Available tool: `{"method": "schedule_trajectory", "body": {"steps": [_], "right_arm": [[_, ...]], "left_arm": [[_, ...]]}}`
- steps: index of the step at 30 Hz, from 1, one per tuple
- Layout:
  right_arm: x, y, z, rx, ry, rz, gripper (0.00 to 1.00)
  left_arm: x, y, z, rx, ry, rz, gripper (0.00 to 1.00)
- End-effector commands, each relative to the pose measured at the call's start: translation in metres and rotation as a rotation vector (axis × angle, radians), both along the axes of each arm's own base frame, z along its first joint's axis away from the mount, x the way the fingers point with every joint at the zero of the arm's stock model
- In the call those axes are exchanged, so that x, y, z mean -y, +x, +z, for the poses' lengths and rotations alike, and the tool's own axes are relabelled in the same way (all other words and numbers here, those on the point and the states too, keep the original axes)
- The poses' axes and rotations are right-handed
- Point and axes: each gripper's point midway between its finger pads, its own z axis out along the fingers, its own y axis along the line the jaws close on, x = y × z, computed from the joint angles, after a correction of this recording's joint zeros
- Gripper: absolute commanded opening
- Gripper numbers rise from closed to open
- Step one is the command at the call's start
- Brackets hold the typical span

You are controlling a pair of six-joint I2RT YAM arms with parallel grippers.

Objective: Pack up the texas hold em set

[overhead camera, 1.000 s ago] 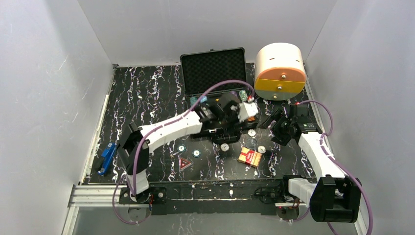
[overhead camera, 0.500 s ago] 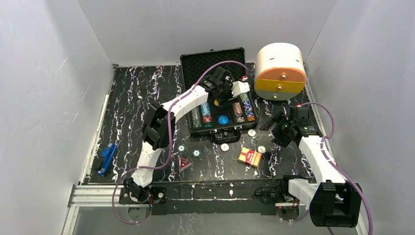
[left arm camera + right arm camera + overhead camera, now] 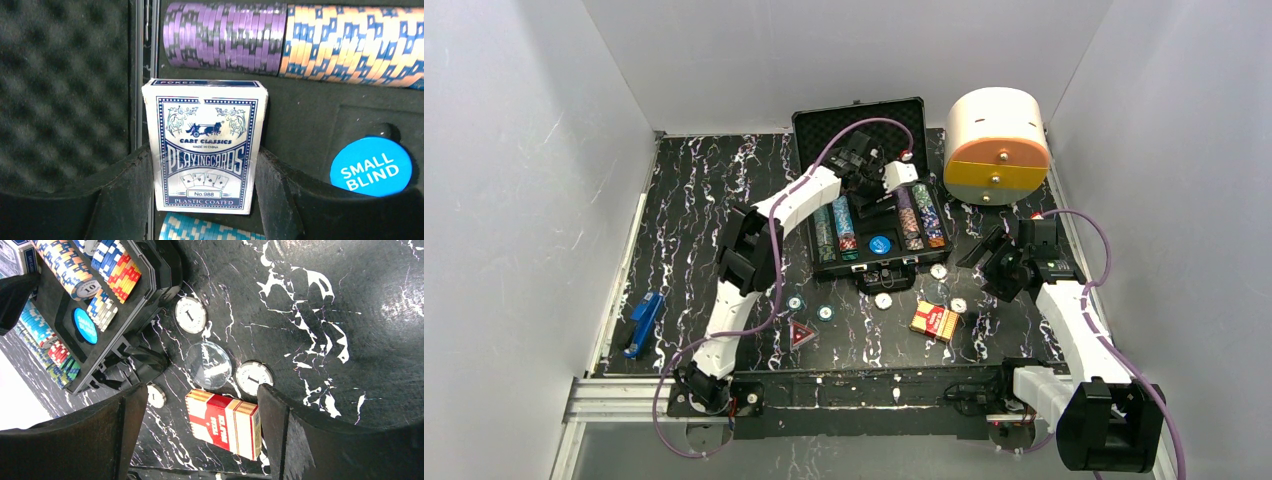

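The black foam-lined case [image 3: 859, 130] lies open at the back of the table, with rows of poker chips [image 3: 921, 215] and a blue "small blind" button [image 3: 880, 243] in its tray. My left gripper [image 3: 876, 196] hangs over the tray, shut on the blue card deck [image 3: 205, 125], which lies face up between its pads. Purple chips [image 3: 225, 35] and orange chips [image 3: 350, 42] lie just beyond. My right gripper [image 3: 976, 250] is open above the table. Between its fingers in the right wrist view lies the red card deck [image 3: 224, 423], flat on the table and untouched.
Loose on the table in front of the case are round white buttons [image 3: 938, 271], a clear disc [image 3: 936, 291], two chips [image 3: 826, 313] and the red triangle [image 3: 801, 334]. A white-and-orange cylindrical box [image 3: 996, 145] stands back right. A blue tool [image 3: 641, 323] lies at the left edge.
My left arm has carried the blue deck from the case's front edge back over the tray. My right gripper has narrowed slightly and shifted a little.
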Motion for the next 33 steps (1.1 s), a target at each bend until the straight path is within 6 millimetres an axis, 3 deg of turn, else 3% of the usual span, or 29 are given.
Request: {"method": "schedule_trajectory", "body": {"steps": [1, 15, 18, 21, 22, 26, 30, 33], "right_arm": [[0.003, 0.01, 0.017, 0.047, -0.017, 0.005, 0.88], [0.002, 0.007, 0.014, 0.042, -0.016, 0.007, 0.88], [0.003, 0.008, 0.016, 0.045, -0.016, 0.006, 0.88], [0.003, 0.009, 0.018, 0.05, -0.016, 0.006, 0.88], [0.002, 0.009, 0.018, 0.052, -0.016, 0.008, 0.88], [0.002, 0.008, 0.018, 0.05, -0.012, 0.012, 0.88], [0.001, 0.009, 0.019, 0.053, -0.008, 0.012, 0.88], [0.001, 0.009, 0.02, 0.058, -0.009, 0.014, 0.88]], "left_arm": [[0.007, -0.008, 0.011, -0.071, -0.032, -0.028, 0.36], [-0.016, -0.021, -0.017, -0.167, 0.064, -0.03, 0.4], [-0.016, -0.026, -0.018, -0.196, 0.065, -0.043, 0.5], [-0.016, -0.029, -0.019, -0.216, 0.061, -0.034, 0.75], [-0.015, -0.029, -0.017, -0.216, 0.055, -0.032, 0.79], [-0.005, -0.024, 0.002, -0.185, -0.004, -0.034, 0.86], [0.011, -0.017, 0.045, -0.108, -0.117, -0.056, 0.9], [0.015, -0.014, 0.065, -0.06, -0.164, -0.058, 0.91]]}}
